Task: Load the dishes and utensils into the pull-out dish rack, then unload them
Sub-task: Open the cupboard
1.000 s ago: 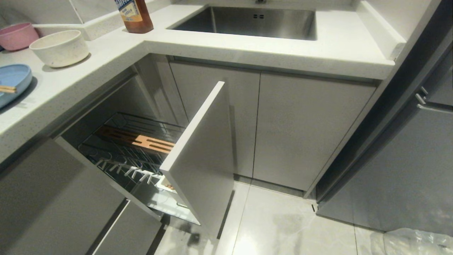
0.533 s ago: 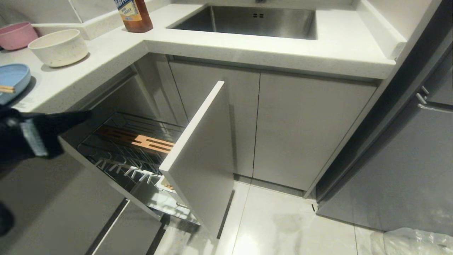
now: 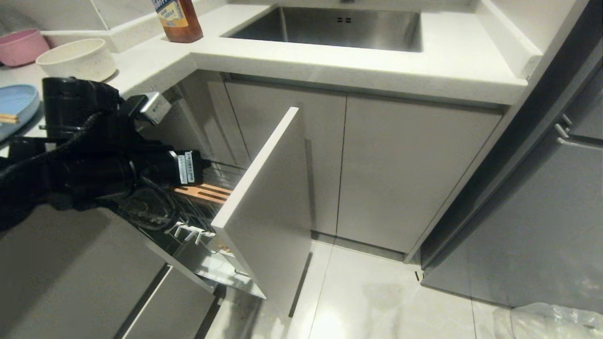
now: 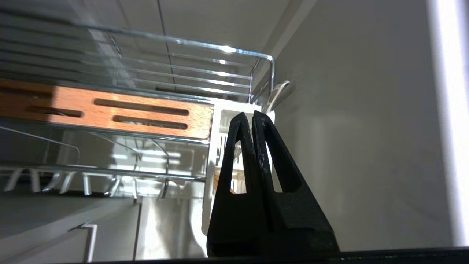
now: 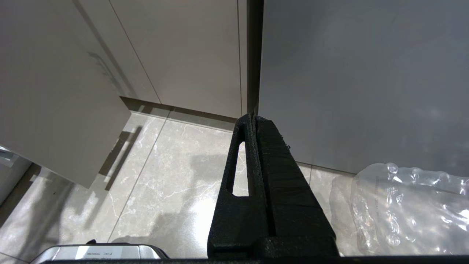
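Head view shows the pull-out dish rack (image 3: 198, 207) pulled out with no dishes seen in it, and the left gripper (image 4: 252, 116) is over it with its fingers pressed together and nothing held. Left wrist view shows that gripper near the white utensil cup (image 4: 223, 124), just past the wooden strip (image 4: 121, 113). Farther back on the table (image 3: 282, 61) wait the blue plate (image 3: 16, 101) with the chopsticks (image 3: 8, 118) and the speckled bowl (image 3: 75, 59), so loading looks barely begun, and the right gripper (image 5: 254, 119) hangs pressed together over the floor (image 5: 154, 176).

Black left arm (image 3: 89, 165), looped black cables, white barcode label, silver block.
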Controlling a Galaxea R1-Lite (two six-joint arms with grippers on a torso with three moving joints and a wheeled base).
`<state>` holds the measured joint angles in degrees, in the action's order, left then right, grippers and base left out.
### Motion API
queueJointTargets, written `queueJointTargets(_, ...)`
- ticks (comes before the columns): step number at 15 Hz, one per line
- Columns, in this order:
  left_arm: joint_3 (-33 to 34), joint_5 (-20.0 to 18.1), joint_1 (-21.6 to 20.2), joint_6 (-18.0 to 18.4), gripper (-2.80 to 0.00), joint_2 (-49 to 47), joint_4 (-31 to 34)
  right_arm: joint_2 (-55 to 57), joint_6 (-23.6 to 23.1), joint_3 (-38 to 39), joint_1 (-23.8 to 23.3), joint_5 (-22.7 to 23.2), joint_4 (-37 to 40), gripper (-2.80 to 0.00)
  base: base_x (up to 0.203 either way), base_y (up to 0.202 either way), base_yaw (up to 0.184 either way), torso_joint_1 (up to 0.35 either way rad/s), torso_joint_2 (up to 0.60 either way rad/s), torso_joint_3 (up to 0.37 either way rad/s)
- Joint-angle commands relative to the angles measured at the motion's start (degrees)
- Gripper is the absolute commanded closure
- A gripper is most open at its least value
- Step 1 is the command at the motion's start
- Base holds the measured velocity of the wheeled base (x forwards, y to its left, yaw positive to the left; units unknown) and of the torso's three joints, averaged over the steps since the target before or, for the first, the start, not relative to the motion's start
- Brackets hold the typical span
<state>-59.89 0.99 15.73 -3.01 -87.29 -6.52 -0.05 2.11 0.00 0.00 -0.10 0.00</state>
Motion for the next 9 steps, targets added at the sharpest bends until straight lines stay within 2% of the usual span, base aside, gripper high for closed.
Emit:
queueJointTargets(1, -0.24, -0.12, 0.52, -0.18, 0.0, -2.92, 0.03, 0.05, 0.0, 0.0, 0.0, 0.01, 0.0, 0.0, 0.0, 0.0, 0.0, 0.0, 0.0, 0.0)
queueJointTargets(9, 0.13, -0.55, 6.94, -7.52, 0.0, -2.69, -1.54, 0.05, 0.0, 0.0, 0.0, 0.01, 0.0, 0.0, 0.0, 0.0, 0.0, 0.0, 0.0, 0.0)
